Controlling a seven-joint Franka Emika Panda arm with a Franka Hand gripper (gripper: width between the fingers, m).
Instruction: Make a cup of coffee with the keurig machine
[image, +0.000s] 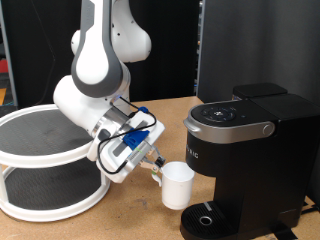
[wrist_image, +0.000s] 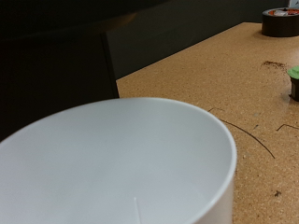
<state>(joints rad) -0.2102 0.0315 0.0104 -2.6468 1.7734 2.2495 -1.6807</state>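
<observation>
You have the gripper (image: 158, 167) at the white cup (image: 177, 185), low over the cork desk (image: 120, 218) near its front edge in the exterior view. The cup hangs tilted just beside the keurig machine (image: 240, 160), on the exterior view's left of it and a little above the round drip base (image: 205, 220). The fingers meet the cup's rim, and the jaws are clamped on it. In the wrist view the cup's open mouth (wrist_image: 112, 163) fills most of the picture, its inside white. A two-tier round shelf (image: 45, 160) stands toward the desk's left edge
</observation>
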